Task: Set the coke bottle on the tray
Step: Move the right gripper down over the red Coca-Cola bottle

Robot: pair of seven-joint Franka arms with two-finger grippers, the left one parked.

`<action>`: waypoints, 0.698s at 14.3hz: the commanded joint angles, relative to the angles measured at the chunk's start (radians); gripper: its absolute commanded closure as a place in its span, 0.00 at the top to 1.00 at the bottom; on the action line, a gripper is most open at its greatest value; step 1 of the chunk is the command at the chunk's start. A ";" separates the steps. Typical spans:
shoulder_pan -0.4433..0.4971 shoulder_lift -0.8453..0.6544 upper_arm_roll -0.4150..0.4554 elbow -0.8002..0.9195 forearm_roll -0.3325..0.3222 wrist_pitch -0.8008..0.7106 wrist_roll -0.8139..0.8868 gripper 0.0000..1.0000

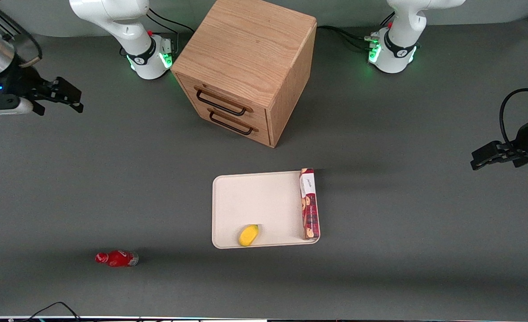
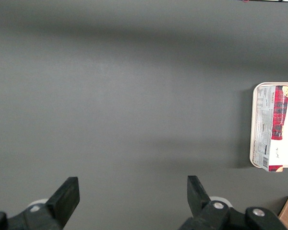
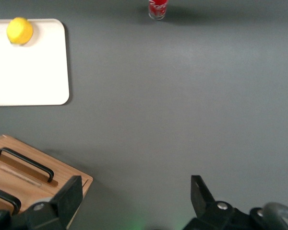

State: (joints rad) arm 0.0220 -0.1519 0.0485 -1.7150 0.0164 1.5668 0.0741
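Gripper: I see the gripper (image 1: 69, 99) raised over the working arm's end of the table (image 1: 407, 277), about level with the cabinet and much farther from the front camera than the bottle. In the right wrist view its two fingers (image 3: 71, 195) stand wide apart around bare table, gripper (image 3: 134, 199) holding nothing.

Bottle: the bottle (image 1: 117, 258) stands upright on the table, near the front camera's edge, toward the working arm's end. Its cap points up, its clear base down. It is well apart from the tray and touches nothing else. In the right wrist view I get only its base end (image 3: 157, 8) (the rest is cut off by the frame).

Tray: the tray (image 1: 259, 201) sits flat mid-table, nearer to the front camera than the cabinet.

On the tray: a lemon (image 1: 248, 235) rests near the rim closest to the front camera; a long box (image 1: 309, 203) lies along the rim toward the parked arm's end.

Cabinet: a wooden cabinet (image 1: 246, 67) with two drawers, each with a dark handle (image 1: 221, 103), both drawers closed as far as I can see.

Gap: gripper and bottle are well apart, with open table between them.
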 commanded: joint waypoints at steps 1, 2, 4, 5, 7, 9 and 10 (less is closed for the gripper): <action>-0.005 -0.009 -0.029 -0.003 0.042 0.007 0.004 1.00; -0.004 -0.009 -0.027 0.002 0.042 0.007 0.009 1.00; -0.002 0.002 -0.027 0.017 0.036 0.007 0.007 1.00; -0.001 0.012 -0.027 0.028 0.033 0.018 -0.002 1.00; 0.001 0.113 -0.027 0.146 -0.013 0.022 -0.022 1.00; 0.000 0.254 -0.029 0.288 -0.038 0.022 -0.130 1.00; -0.008 0.331 -0.035 0.342 -0.038 0.029 -0.160 1.00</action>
State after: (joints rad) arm 0.0183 -0.0196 0.0225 -1.5612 -0.0014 1.6096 -0.0051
